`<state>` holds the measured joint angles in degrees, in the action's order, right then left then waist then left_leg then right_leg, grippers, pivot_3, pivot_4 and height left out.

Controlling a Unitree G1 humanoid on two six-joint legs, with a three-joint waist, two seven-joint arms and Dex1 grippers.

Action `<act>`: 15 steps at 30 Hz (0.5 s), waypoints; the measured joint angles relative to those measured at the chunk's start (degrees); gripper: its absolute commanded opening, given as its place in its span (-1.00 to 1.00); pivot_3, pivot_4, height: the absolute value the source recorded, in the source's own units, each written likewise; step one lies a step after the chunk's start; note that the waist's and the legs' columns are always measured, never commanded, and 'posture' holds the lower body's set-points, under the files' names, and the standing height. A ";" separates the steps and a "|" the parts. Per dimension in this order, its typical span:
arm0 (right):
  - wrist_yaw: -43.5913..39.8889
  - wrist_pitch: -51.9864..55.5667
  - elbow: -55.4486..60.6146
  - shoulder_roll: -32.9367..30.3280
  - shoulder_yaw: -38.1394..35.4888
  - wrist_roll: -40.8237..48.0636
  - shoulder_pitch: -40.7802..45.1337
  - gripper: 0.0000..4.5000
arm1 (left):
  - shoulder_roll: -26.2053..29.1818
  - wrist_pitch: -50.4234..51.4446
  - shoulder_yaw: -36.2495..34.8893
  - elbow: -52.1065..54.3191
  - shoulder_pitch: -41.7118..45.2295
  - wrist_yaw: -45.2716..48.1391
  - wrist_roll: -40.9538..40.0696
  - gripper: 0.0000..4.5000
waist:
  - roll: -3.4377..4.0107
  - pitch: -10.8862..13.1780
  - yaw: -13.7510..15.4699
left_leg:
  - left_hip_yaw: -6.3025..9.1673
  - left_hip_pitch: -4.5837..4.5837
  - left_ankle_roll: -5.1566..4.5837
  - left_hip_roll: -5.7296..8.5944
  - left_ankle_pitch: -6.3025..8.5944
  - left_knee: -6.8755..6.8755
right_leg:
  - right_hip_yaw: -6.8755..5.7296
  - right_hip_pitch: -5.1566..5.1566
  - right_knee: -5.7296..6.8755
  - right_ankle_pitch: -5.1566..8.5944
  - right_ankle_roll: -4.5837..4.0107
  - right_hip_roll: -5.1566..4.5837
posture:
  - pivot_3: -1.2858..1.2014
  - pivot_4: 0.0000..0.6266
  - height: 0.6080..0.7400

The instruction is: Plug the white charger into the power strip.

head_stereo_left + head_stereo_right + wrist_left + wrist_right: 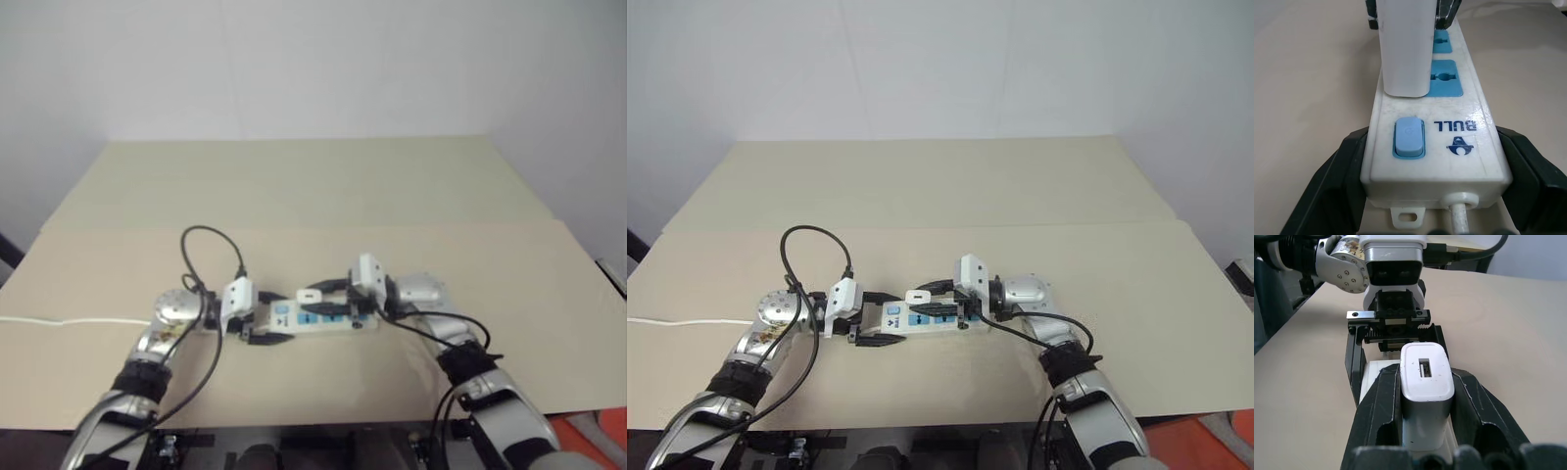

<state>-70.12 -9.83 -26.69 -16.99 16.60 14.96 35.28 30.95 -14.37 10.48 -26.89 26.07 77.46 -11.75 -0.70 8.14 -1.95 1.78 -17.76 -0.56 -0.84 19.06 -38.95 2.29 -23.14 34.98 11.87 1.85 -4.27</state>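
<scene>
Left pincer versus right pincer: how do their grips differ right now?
The left pincer stands wide, its black fingers straddling the switch end of the power strip; the right pincer is shut on the much smaller white charger. The left one holds the strip where it lies on the table; the right one holds the charger upright over the strip's blue sockets. Both point toward each other along the strip.

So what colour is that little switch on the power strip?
Light blue; the switch on the white power strip shows best in the left wrist view.
</scene>
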 measured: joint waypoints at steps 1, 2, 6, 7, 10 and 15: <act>0.13 0.43 -0.28 0.46 0.06 -0.05 0.24 -0.48 | 0.24 -0.24 -0.05 -0.23 0.06 0.18 0.00 0.46 | 0.00 0.00 -0.30 | 0.01 0.02 0.00 -0.01 0.00 0.03 | 0.00 0.00 0.01 0.01 -0.01 0.00 | 0.03 -0.52 1.00; 0.19 0.85 -0.54 0.79 0.18 -0.16 0.57 -0.48 | 0.37 -0.28 -0.09 -0.39 0.08 0.33 -0.01 0.46 | 0.00 0.00 -0.51 | 0.01 0.04 0.00 -0.01 0.00 0.04 | 0.01 0.00 0.02 0.01 -0.01 0.01 | 0.03 -0.52 1.00; 0.32 4.26 -1.26 2.28 0.24 -0.28 1.82 -0.48 | 0.82 -0.28 -0.13 -0.94 0.05 0.95 0.00 0.46 | 0.00 0.00 -1.03 | 0.00 0.12 0.00 -0.03 0.00 0.06 | 0.05 0.00 0.07 0.00 -0.02 0.04 | 0.03 -0.52 1.00; 0.39 4.98 -1.27 2.60 0.07 -0.28 1.86 -0.48 | 0.96 -0.28 -0.17 -0.95 0.01 0.99 0.00 0.46 | 0.00 0.00 -1.07 | 0.01 0.14 0.00 -0.03 0.00 0.08 | 0.06 0.00 0.07 0.01 -0.02 0.04 | 0.03 -0.52 1.00; 0.48 5.81 -1.29 3.01 -0.24 -0.29 1.83 -0.48 | 1.03 -0.28 -0.33 -0.95 -0.15 1.01 0.00 0.46 | 0.00 0.00 -1.19 | 0.01 0.18 0.00 -0.04 0.00 0.10 | 0.07 0.01 0.09 0.01 -0.03 0.05 | 0.03 -0.52 1.00; 0.84 5.82 0.17 2.74 -0.27 -0.33 0.32 -0.48 | 0.82 -0.33 -0.38 -0.50 -0.60 0.83 -0.01 0.46 | 0.00 -0.05 -1.08 | 0.00 0.18 -0.01 -0.04 0.01 0.13 | 0.07 0.03 0.04 0.01 -0.02 0.03 | 0.03 -0.52 1.00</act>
<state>-69.28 -4.01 -26.53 -14.24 16.34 14.63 35.60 31.77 -14.70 10.10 -27.39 25.47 78.30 -11.76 -0.70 8.09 -3.03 1.78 -17.57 -0.56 -0.88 19.07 -38.82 2.36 -23.11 35.02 11.88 1.83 -4.24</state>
